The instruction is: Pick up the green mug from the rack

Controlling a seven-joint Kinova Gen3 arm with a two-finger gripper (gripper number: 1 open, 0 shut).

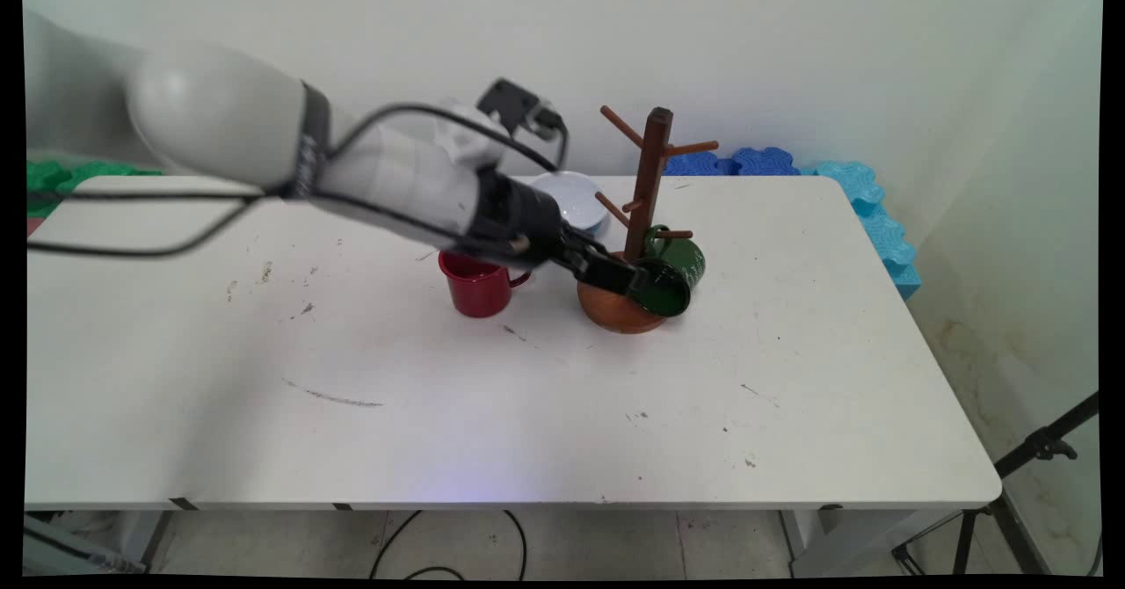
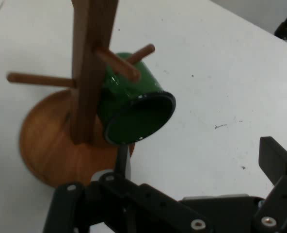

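Observation:
A dark green mug [image 1: 675, 274] hangs tilted by its handle on a low peg of the wooden mug tree [image 1: 648, 176]. Its mouth faces the hand camera. The tree's round base [image 1: 615, 309] rests on the white table [image 1: 562, 396]. My gripper [image 1: 628, 279] is low beside the base, right at the mug's mouth, and is open. In the hand view the green mug [image 2: 134, 109] sits just right of the tree post [image 2: 90, 68]. One finger [image 2: 122, 160] reaches up to the rim's lower edge; the other finger [image 2: 275, 158] stands far to the right over bare table. The gripper [image 2: 198, 155] holds nothing.
A red mug [image 1: 476, 286] stands upright left of the tree, under my wrist. A pale blue bowl [image 1: 573, 198] lies behind it. Blue foam mats [image 1: 729, 163] and cyan ones [image 1: 879, 220] line the table's far right edge. A tripod [image 1: 1037, 448] stands at lower right.

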